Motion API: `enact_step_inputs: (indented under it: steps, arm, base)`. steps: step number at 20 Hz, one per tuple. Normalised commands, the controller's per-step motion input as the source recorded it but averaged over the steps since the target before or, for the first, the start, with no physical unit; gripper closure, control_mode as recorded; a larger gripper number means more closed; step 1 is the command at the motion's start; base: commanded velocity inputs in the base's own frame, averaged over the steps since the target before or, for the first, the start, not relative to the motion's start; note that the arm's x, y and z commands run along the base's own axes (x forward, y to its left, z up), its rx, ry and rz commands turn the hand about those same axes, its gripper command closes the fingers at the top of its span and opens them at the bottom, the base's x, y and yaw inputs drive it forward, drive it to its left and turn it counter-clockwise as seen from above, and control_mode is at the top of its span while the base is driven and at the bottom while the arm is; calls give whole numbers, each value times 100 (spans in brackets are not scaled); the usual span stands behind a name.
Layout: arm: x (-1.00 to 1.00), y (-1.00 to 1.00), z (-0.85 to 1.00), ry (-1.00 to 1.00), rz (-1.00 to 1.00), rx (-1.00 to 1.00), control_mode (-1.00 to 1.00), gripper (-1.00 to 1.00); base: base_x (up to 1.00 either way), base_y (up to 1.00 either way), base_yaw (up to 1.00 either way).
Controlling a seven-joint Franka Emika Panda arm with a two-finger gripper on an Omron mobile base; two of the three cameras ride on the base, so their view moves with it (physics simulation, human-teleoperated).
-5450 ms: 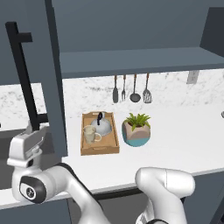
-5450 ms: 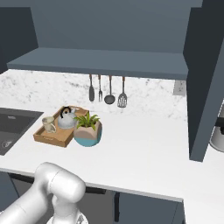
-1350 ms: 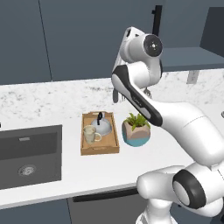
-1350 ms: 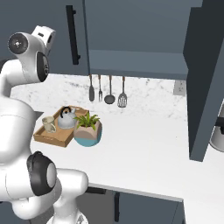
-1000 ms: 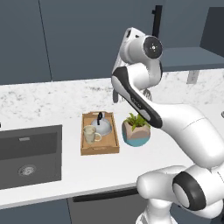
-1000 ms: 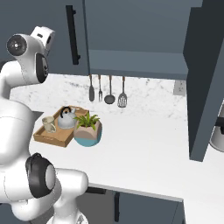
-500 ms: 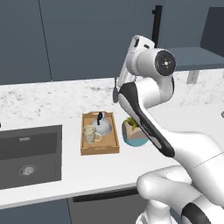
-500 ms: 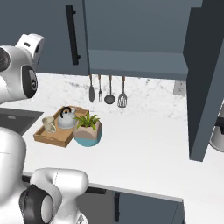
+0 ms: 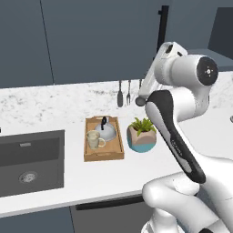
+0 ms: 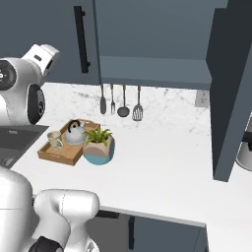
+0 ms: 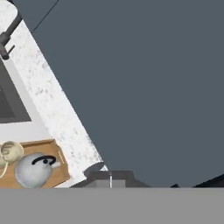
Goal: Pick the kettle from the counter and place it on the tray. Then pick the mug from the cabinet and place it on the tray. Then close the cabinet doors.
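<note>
The silver-grey kettle [image 9: 104,132] and the beige mug [image 9: 93,139] both sit in the wooden tray [image 9: 104,156] on the white counter [image 9: 54,107]. The right base view shows the same kettle [image 10: 75,133], mug [image 10: 54,139] and tray [image 10: 59,156]. The cabinet's left door [image 10: 49,29] is closed, its black bar handle [image 10: 79,37] upright. The right door [image 10: 230,93] stands open, baring the cabinet shelf [image 10: 152,69]. In the hand view my gripper [image 11: 109,176] is shut with nothing in it, close up to the slate-blue door face [image 11: 140,83], with the kettle [image 11: 32,169] and mug [image 11: 10,151] below.
A pink-and-teal plant pot [image 9: 142,135] stands just right of the tray. Several utensils [image 10: 120,101] hang on the back wall under the cabinet. The dark sink [image 9: 29,159] lies left of the tray. A metal appliance [image 10: 244,147] stands behind the open right door.
The left door, open five seconds ago, is now closed. Over the last second my upper arm has swung rightward along the cabinet front. Kettle, mug and tray have not moved.
</note>
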Motion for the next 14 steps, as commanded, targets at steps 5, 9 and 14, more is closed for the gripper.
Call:
enact_step_inputs:
  steps: [5,9,14]
  arm:
    - [-20,-51,-11,0,0,22,-100,100]
    - [-39,-38,-37,0,-2,25,-100,100]
    - [-13,-27,-51,0,-10,36,-100,100]
  base:
    - [0,0,0]
    - [0,0,0]
    - [0,0,0]
